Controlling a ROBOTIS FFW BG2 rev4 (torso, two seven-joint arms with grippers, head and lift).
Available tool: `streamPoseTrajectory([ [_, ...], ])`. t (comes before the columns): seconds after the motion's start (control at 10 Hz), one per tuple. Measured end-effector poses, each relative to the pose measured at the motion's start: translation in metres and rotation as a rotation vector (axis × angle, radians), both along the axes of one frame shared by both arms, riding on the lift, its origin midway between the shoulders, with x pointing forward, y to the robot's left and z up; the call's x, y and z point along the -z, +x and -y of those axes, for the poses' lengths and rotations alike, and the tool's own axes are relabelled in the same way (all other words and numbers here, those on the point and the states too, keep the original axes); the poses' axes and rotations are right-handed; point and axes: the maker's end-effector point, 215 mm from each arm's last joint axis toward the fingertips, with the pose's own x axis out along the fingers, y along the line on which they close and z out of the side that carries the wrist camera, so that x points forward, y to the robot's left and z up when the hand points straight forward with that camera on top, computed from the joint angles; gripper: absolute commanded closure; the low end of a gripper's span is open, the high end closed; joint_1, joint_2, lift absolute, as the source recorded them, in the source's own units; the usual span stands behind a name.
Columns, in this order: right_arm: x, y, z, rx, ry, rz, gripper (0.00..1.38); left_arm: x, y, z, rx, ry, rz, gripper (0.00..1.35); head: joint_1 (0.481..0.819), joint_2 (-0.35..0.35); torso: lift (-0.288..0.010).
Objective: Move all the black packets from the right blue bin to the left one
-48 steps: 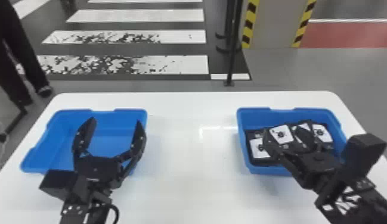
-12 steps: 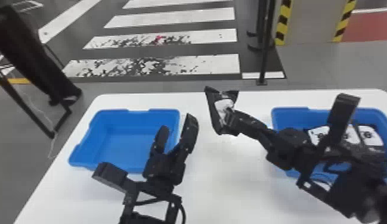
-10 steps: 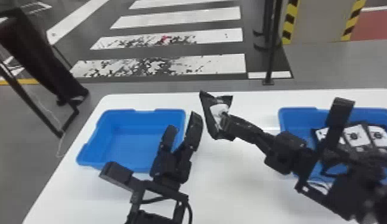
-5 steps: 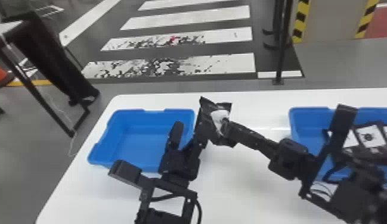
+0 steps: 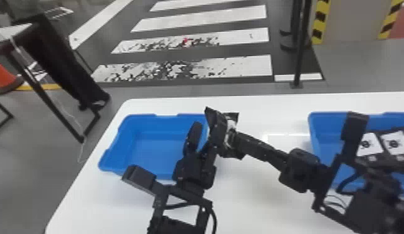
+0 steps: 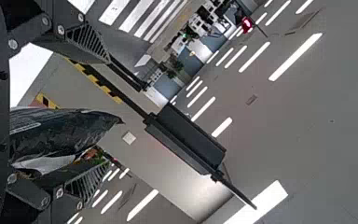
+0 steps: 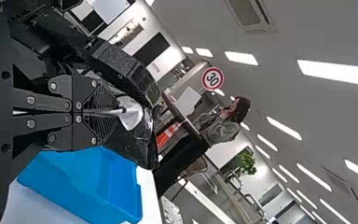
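Beside the left blue bin's right edge, my left gripper stands open, a finger either side of part of a black packet. My right gripper is shut on that packet from the right, pinching its white label. In the left wrist view the packet lies between the spread fingers of the left gripper. The right wrist view has the right gripper closed on the packet. Several black packets with white labels lie in the right blue bin, partly behind the right arm.
Both bins stand on a white table. The right arm reaches across from the right bin, and the two arms meet near the left bin. A black post stands on the floor behind the table.
The right gripper has come left from the right bin with the packet, which is now between the left gripper's fingers. The head view has turned left, so the bins sit further right in it.
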Motion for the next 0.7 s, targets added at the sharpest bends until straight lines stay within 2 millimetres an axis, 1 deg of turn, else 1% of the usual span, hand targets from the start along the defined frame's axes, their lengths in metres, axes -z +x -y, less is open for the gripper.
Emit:
streamPoseTrajectory([
  [0.1,0.001,0.001,0.000,0.001,-0.001,0.000,1.15,0.004,0.001,0.003,0.010,0.002,-0.015,1.21,0.695,0.257,-0.168],
  [0.3,0.002,0.009,0.004,0.019,-0.002,0.006,1.15,0.008,0.001,0.010,0.032,0.006,-0.037,1.21,0.695,0.245,-0.168],
  [0.4,0.006,0.017,0.007,0.034,-0.007,0.008,1.15,0.009,0.001,0.014,0.048,0.010,-0.045,1.21,0.695,0.233,-0.168],
  [0.6,0.018,0.036,0.013,0.063,-0.026,0.004,1.15,0.000,-0.001,0.021,0.067,0.024,-0.028,1.21,0.695,0.210,-0.168],
  [0.7,0.024,0.041,0.015,0.076,-0.037,0.001,1.15,-0.004,-0.001,0.021,0.069,0.017,-0.019,1.21,0.695,0.206,-0.168],
])
